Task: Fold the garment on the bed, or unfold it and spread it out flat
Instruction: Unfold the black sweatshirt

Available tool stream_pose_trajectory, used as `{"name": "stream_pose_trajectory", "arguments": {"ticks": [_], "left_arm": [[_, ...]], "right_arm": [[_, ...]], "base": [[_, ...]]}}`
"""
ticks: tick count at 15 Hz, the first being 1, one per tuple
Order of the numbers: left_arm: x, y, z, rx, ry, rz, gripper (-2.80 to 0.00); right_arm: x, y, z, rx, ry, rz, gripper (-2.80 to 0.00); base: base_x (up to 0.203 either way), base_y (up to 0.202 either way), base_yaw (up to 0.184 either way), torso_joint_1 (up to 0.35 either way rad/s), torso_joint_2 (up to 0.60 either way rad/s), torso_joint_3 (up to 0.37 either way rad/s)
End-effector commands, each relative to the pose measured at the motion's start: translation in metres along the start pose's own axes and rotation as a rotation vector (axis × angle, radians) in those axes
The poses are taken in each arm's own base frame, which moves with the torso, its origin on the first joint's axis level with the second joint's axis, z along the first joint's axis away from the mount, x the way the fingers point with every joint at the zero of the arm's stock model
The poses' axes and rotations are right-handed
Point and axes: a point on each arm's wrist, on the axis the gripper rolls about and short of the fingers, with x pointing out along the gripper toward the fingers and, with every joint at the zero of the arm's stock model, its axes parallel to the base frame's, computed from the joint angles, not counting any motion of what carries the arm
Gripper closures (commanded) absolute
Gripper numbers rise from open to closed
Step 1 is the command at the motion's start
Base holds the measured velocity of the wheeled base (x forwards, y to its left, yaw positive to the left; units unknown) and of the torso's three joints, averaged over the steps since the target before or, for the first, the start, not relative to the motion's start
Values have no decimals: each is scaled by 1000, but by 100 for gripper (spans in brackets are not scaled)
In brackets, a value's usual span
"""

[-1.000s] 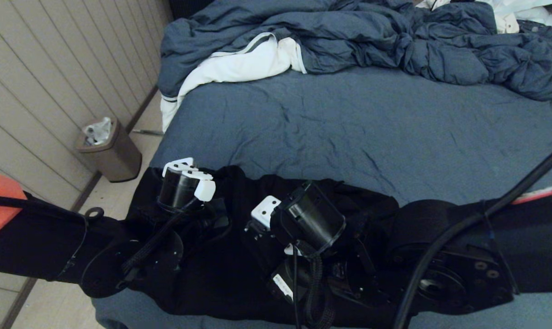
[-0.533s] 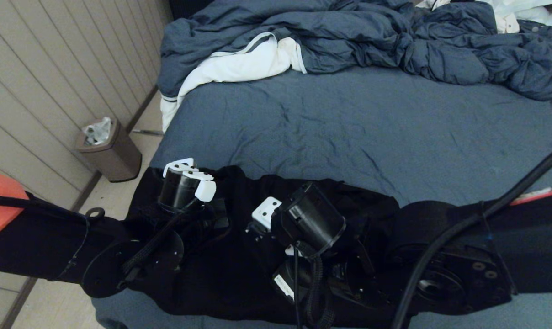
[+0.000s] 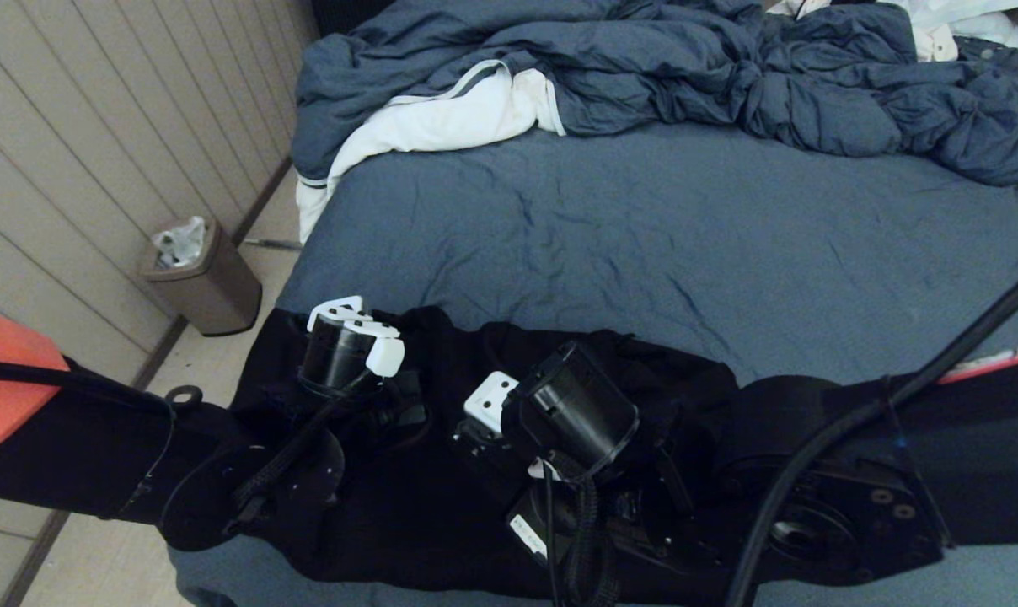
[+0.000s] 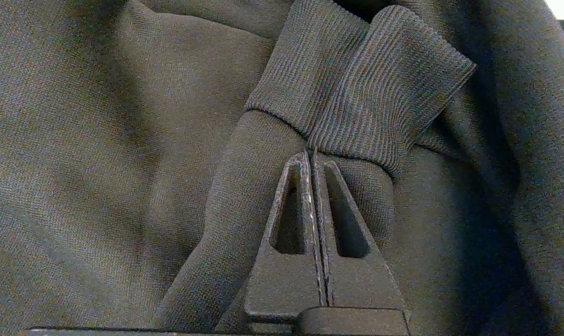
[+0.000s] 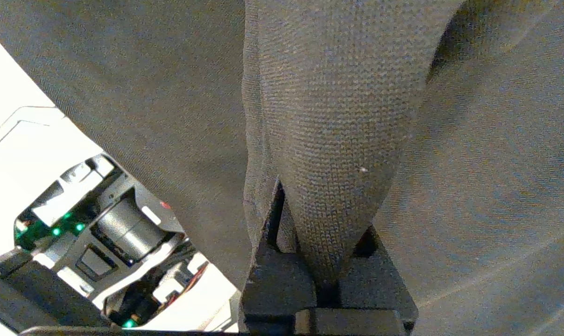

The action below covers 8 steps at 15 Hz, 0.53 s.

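Lying bunched along the near edge of the bed [image 3: 644,244], the garment [image 3: 442,472] sits under both arms. The left gripper [image 4: 313,156] pinches fabric beside a ribbed cuff [image 4: 356,88], while the right gripper [image 5: 310,219] clamps a raised fold

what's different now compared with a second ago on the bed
The right gripper has shut on a fold of the soft black zip hoodie. The left gripper stays shut by the ribbed cuff. Blue-grey bed and crumpled duvet unchanged.
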Motion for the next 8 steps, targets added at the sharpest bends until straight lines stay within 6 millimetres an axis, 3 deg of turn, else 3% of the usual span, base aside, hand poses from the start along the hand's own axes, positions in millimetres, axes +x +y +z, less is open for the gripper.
{"name": "stream_pose_trajectory", "arguments": {"ticks": [1,4,8], "left_arm": [[1,0,0,-5,-5,0,0],[1,-1,0,-8,-10,-1,0],[2,-1,0,-19,-11,-1,0]], "right_arm": [[-1,-3,1,7,-6,-9,0],[-2,-38,13,94,-52,-162,0],[-3,-96,58,178,-209,-368,0]], "base": [[0,0,0,0,0,0],[0,0,0,0,0,0],[0,0,0,0,0,0]]}}
